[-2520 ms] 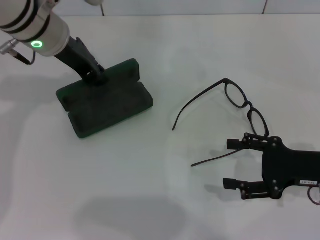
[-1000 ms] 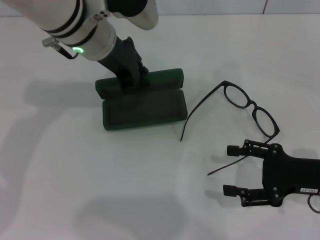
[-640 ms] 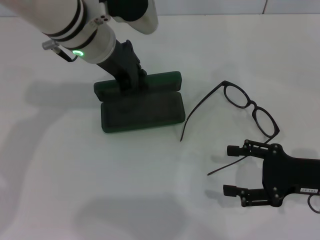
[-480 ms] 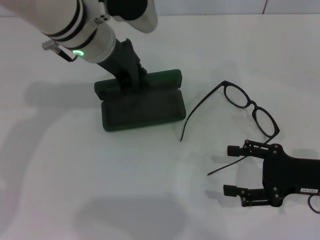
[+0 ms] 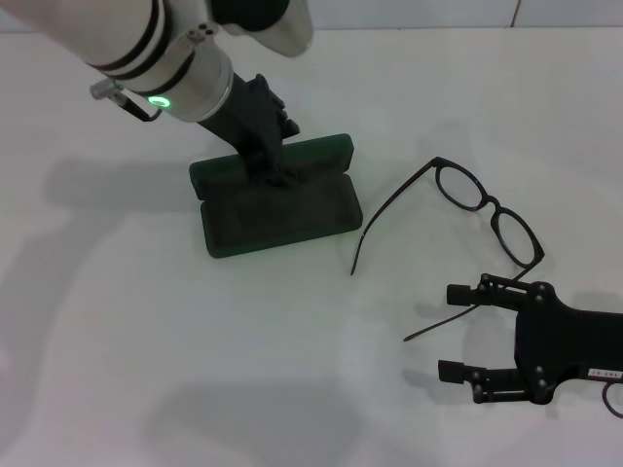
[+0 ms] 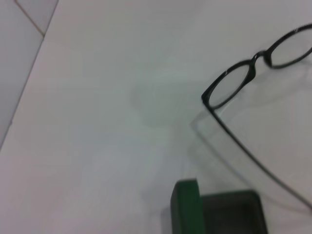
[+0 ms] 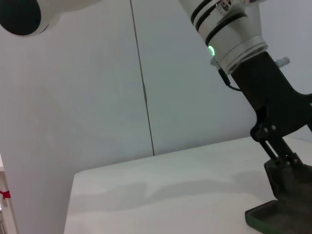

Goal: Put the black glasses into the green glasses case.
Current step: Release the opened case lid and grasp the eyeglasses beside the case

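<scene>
My left gripper (image 5: 277,173) releases the open green glasses case (image 5: 277,209) at its hinge, arm slanting back toward 10 o'clock. My right gripper (image 5: 467,331) hovers spread at 5 o'clock, beside the black glasses (image 5: 487,209) lying unfolded right of the case.

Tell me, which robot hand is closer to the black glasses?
The right. The right gripper sits open just in front of the black glasses, by one temple arm. The left gripper is farther off, at the green glasses case.
</scene>
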Controlling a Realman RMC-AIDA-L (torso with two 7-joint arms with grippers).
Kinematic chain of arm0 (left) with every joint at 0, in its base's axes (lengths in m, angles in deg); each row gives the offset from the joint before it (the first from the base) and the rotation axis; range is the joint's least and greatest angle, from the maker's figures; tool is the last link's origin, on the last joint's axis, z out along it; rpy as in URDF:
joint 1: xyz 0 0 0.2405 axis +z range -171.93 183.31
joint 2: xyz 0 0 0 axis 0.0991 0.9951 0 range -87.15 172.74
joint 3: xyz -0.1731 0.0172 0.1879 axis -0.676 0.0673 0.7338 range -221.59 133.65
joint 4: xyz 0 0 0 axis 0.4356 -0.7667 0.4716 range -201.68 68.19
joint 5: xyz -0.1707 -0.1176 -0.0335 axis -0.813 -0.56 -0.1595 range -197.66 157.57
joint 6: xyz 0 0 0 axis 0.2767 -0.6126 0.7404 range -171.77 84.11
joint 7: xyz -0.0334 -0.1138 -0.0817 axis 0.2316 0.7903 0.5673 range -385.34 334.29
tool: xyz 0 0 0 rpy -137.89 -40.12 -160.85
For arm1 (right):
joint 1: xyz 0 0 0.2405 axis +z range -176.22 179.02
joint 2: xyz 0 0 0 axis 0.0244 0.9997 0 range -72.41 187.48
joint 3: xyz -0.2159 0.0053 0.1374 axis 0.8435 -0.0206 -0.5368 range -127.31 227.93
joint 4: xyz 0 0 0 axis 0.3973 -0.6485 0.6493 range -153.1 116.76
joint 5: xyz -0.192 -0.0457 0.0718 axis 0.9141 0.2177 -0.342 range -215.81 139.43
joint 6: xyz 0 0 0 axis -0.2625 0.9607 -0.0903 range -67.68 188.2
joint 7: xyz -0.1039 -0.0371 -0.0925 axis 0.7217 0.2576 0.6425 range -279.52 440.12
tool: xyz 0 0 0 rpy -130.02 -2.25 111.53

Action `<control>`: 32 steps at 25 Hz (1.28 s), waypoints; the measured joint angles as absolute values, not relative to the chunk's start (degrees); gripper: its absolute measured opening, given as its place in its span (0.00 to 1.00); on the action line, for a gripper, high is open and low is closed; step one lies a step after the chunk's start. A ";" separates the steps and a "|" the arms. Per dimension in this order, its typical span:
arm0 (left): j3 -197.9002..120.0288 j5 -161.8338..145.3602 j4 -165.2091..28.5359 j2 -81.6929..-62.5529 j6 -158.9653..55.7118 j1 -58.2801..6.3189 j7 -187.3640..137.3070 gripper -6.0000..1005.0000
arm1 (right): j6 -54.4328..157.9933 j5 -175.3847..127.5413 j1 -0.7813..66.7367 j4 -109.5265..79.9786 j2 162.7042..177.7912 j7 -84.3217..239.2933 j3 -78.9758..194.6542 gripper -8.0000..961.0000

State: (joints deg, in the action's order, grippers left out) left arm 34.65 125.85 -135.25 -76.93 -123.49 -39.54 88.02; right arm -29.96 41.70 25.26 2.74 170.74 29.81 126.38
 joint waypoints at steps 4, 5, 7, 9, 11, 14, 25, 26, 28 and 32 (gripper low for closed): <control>30.32 122.54 -135.28 -76.87 -124.15 -38.85 88.10 0.57 | -30.05 41.70 25.23 2.75 170.71 29.70 126.39 0.87; 28.49 121.43 -135.18 -76.85 -124.41 -38.52 88.12 0.57 | -30.06 41.70 25.21 2.75 170.72 29.69 126.40 0.87; 23.63 118.23 -134.53 -76.76 -124.82 -37.63 88.04 0.57 | -30.08 41.70 25.04 2.87 170.74 29.68 126.42 0.87; 18.84 114.82 -133.30 -76.50 -125.07 -36.58 87.73 0.57 | -30.11 41.59 24.81 3.01 170.71 29.67 126.39 0.87; 13.75 110.69 -130.58 -75.52 -125.26 -35.15 87.37 0.57 | -30.18 41.47 24.74 3.06 170.64 29.67 126.36 0.87; 7.44 102.56 -123.55 -73.00 -126.49 -33.03 85.33 0.57 | -30.47 41.35 24.72 3.10 170.48 29.67 126.32 0.87; -0.20 81.64 -114.86 -69.23 -136.46 -14.55 60.33 0.57 | -31.00 41.26 24.58 2.86 169.78 28.53 123.49 0.87; -0.54 81.63 -115.06 -69.38 -136.41 -12.70 59.24 0.58 | -31.00 41.26 24.53 2.82 169.63 28.33 123.35 0.87; -1.29 81.71 -115.22 -69.86 -136.53 -9.89 57.16 0.59 | -31.00 41.25 24.31 2.80 169.32 28.08 123.22 0.87; -1.67 81.99 -116.27 -71.62 -137.32 -4.96 51.87 0.61 | -31.07 41.31 23.40 3.17 168.73 27.46 122.08 0.87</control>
State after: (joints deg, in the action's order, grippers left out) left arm -1.67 81.99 -116.27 -71.62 -137.32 -4.96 51.87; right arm -31.07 41.31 23.40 3.17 168.73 27.46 122.08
